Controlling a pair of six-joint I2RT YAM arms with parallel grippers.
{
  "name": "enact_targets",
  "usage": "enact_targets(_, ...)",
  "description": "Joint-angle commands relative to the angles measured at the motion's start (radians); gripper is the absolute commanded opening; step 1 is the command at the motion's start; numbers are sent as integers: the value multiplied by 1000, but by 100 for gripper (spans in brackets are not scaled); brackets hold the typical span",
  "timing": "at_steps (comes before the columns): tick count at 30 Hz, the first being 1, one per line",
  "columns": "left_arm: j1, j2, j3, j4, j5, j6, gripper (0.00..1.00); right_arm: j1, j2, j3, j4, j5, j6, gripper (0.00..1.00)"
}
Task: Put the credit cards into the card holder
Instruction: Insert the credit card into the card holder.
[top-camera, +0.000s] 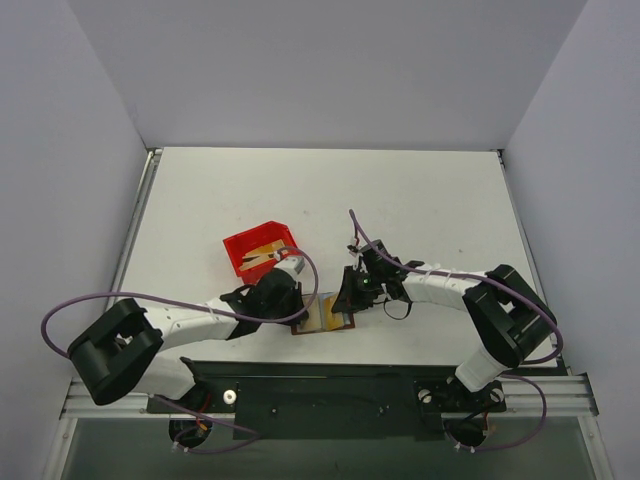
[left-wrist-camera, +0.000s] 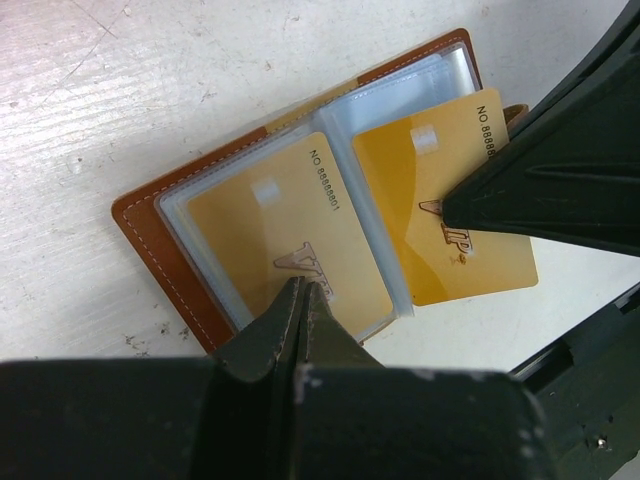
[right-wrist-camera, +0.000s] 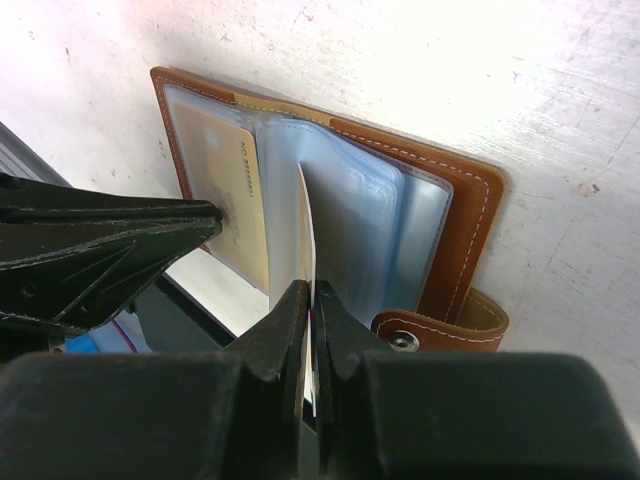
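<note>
The brown card holder (left-wrist-camera: 150, 240) lies open on the table near the front edge (top-camera: 325, 318). One gold credit card (left-wrist-camera: 290, 220) sits inside its left clear pocket. My left gripper (left-wrist-camera: 303, 290) is shut with nothing in it, and its tip rests on that pocket. A second gold credit card (left-wrist-camera: 440, 230) is tilted above the right pocket, not in it. My right gripper (right-wrist-camera: 310, 292) is shut on this card, which shows edge-on (right-wrist-camera: 306, 230) in the right wrist view. The snap tab (right-wrist-camera: 440, 330) lies at the holder's right side.
A red plastic bin (top-camera: 240, 250) stands just behind the left gripper, with gold cards (top-camera: 265, 256) inside it. The dark rail along the table's front edge (top-camera: 320, 375) runs right below the holder. Grey walls close off both sides and the back.
</note>
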Motion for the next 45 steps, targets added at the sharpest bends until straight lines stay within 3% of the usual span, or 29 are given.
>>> enact_targets(1, 0, -10, -25, -109, -22, 4, 0, 15, -9, -23, -18, 55, -8, 0)
enact_targets(14, 20, -143, -88, -228, -114, -23, 0, -8, -22, -31, -41, 70, -22, 0)
enact_targets(45, 23, -36, -62, -185, -66, -3, 0, 40, 47, 13, 54, -10, 32, 0)
